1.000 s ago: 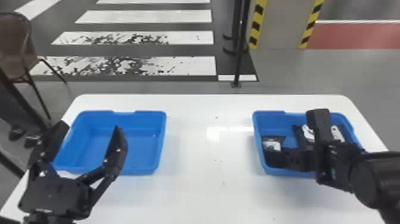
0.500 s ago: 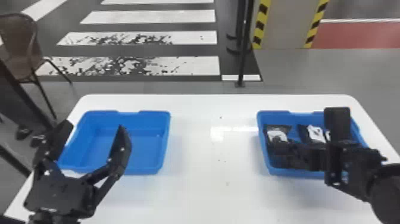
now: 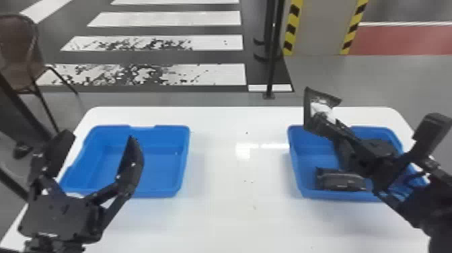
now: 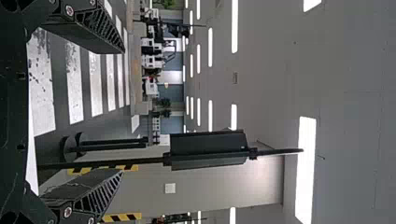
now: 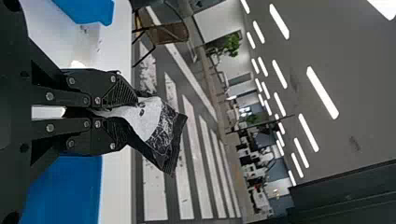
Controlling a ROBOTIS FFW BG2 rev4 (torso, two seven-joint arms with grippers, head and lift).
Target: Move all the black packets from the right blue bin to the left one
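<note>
In the head view my right gripper (image 3: 331, 129) is raised over the right blue bin (image 3: 297, 168), shut on a black packet (image 3: 323, 107) with a white patch. The right wrist view has that packet (image 5: 159, 128) pinched between the fingertips of the right gripper (image 5: 126, 109). Another black packet (image 3: 341, 181) lies in the right bin's near part, and dark packet shapes behind it are partly covered by the arm. My left gripper (image 3: 97, 148) stands open above the left blue bin (image 3: 158, 168), holding nothing; in the left wrist view the left gripper (image 4: 122, 109) has its fingers wide apart.
Both bins stand on a white table (image 3: 235, 215), with a broad stretch of tabletop between them. Beyond the far edge are a thin black post (image 3: 271, 67), a brown chair (image 3: 20, 53) at the left and a pillar with striped edges.
My right gripper has come up out of the right bin with a packet in it, now tilted toward the far left. The left arm stays where it was.
</note>
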